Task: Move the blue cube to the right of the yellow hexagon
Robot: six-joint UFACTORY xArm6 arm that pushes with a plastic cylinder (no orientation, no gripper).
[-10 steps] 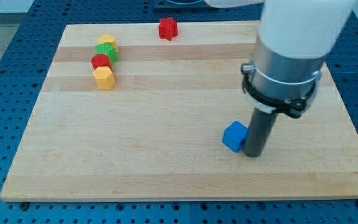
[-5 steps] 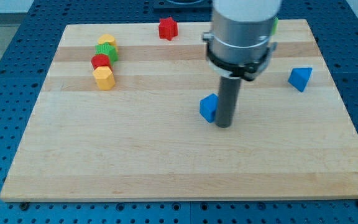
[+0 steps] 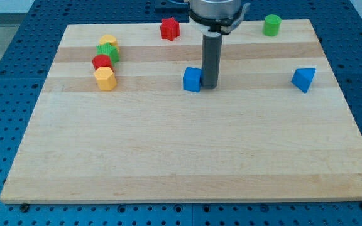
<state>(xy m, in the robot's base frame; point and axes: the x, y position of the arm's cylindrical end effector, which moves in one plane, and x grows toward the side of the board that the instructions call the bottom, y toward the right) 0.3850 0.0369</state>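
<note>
Camera view, my tip (image 3: 209, 86) touching blue cube (image 3: 192, 80)

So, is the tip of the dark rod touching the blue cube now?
Touching, as far as the camera view shows: my tip stands directly against the right side of the blue cube, with no wood of the board visible between them.

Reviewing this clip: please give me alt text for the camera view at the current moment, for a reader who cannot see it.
My tip rests against the right side of the blue cube near the middle of the wooden board. A cluster of yellow, green and red blocks sits at the view's upper left.
</note>
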